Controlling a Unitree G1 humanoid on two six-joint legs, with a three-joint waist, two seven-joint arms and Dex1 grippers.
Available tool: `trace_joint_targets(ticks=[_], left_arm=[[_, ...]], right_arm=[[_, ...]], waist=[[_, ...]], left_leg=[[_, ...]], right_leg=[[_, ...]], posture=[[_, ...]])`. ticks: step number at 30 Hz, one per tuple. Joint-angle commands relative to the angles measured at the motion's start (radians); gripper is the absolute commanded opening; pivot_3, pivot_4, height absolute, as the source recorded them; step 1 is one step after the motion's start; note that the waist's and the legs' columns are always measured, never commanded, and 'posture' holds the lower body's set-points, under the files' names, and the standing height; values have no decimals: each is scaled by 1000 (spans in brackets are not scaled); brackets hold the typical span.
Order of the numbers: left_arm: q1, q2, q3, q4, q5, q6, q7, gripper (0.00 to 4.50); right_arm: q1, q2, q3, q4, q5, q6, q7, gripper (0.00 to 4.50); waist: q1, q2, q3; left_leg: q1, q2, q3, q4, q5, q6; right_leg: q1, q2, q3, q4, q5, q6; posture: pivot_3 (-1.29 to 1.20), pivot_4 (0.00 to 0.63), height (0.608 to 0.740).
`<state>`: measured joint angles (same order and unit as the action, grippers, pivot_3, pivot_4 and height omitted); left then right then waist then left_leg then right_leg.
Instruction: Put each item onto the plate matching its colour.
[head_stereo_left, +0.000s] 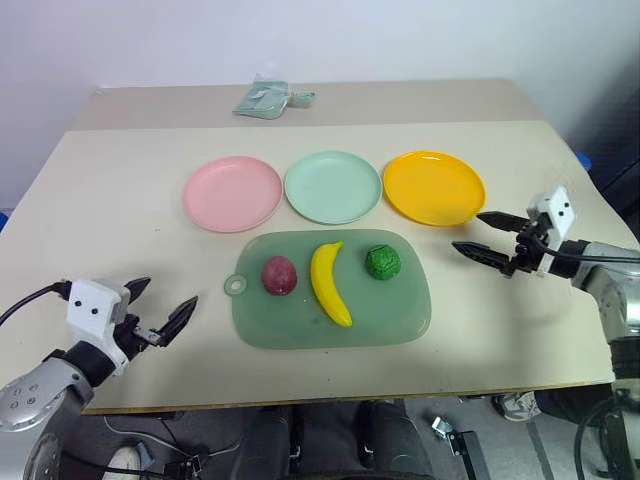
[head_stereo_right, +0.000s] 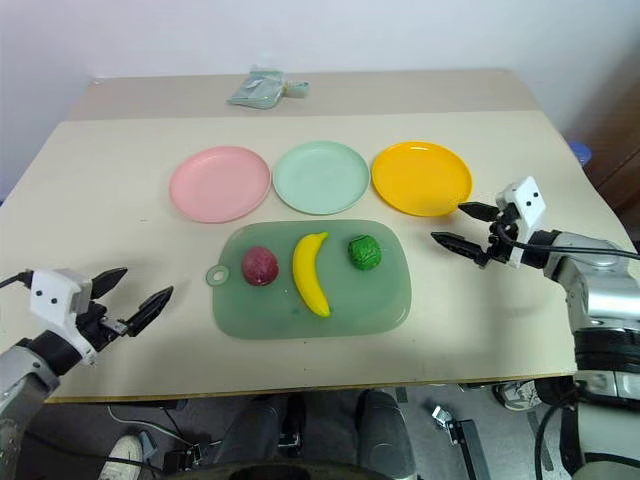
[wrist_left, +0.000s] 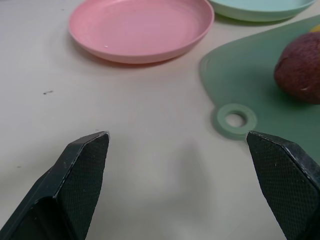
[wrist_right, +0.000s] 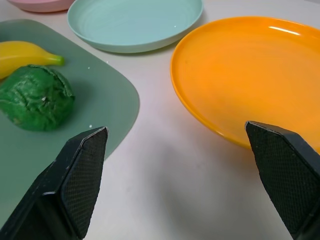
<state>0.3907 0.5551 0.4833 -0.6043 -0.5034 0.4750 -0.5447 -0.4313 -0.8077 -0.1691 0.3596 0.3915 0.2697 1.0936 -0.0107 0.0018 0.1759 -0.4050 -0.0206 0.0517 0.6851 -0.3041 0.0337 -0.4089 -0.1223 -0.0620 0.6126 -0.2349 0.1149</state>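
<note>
Three items on green board (head_stereo_left: 335, 320), none plated: maroon fruit (head_stereo_left: 279, 275) at handle end, yellow banana (head_stereo_left: 330, 283) mid-board with long axis running from plate side toward near edge, bumpy green ball (head_stereo_left: 382, 262) at far-from-handle end. Three plates in a row just beyond board: pink (head_stereo_left: 232, 193), mint green (head_stereo_left: 333, 186), orange-yellow (head_stereo_left: 434, 187); one pale pouch (head_stereo_left: 265, 100) well beyond. Two tools, both spread wide and empty, over counter (head_stereo_left: 110, 230): left tool (head_stereo_left: 162, 314) off handle end, nearest fruit; right tool (head_stereo_left: 480, 237) off opposite end, nearest ball.
</note>
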Motion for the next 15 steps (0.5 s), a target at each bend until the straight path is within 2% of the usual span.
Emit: trace_joint_targets(ticks=[1, 9, 15], left_arm=[[6, -6, 15, -49, -14, 2, 16, 4500], [0, -17, 18, -53, -30, 9, 36, 4500], [-60, -2, -12, -4, -27, 13, 25, 4500]], right_arm=[[-33, 5, -7, 44, -16, -55, 18, 4475], [-114, 49, 15, 126, -65, -123, -9, 4475], [-85, 44, -5, 95, -64, -130, -45, 4475]], waist=[[3, 0, 0], [-1, 0, 0], [7, 0, 0]], left_leg=[[0, 0, 0, 0, 0, 0], [0, 0, 0, 0, 0, 0], [0, 0, 0, 0, 0, 0]], right_leg=[[0, 0, 0, 0, 0, 0], [0, 1, 0, 0, 0, 0], [1, 1, 0, 0, 0, 0]], posture=[[0, 150, 740], [0, 150, 740], [0, 150, 740]])
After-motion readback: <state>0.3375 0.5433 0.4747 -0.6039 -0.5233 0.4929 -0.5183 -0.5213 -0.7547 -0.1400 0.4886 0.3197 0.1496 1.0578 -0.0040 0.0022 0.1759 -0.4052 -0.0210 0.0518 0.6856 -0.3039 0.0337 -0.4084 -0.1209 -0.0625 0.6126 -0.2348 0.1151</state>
